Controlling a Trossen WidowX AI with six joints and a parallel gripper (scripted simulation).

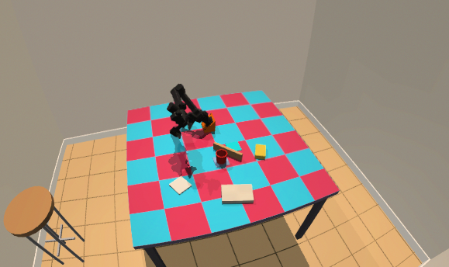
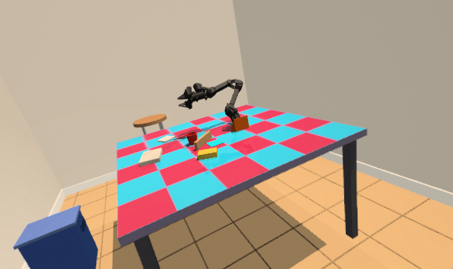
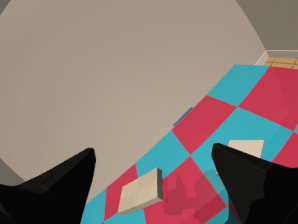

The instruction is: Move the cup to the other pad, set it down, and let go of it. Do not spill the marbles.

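Note:
A red cup [image 1: 221,156] [image 2: 191,138] stands upright near the middle of the checkered table [image 1: 298,163] [image 2: 300,137], on a small dark blue pad [image 1: 222,165]. I cannot see the marbles. A teal pad [image 1: 234,146] [image 2: 214,142] lies just beyond it, with a wooden bar [image 1: 228,151] [image 2: 203,140] standing between the two. My gripper [image 1: 183,130] [image 2: 182,103] [image 3: 156,153] is open and empty. It hangs high above the table, to the left of and behind the cup.
A yellow block [image 1: 260,151] [image 2: 207,153] lies right of the teal pad. A thin cream tile [image 1: 180,185] [image 2: 166,138] [image 3: 246,148] and a thicker cream block [image 1: 237,193] [image 2: 150,156] [image 3: 141,192] lie nearer the front. An orange block [image 1: 208,125] [image 2: 239,123] stands by the arm's base. A stool [image 1: 28,209] [image 2: 149,120] and a blue bin [image 2: 58,238] stand on the floor.

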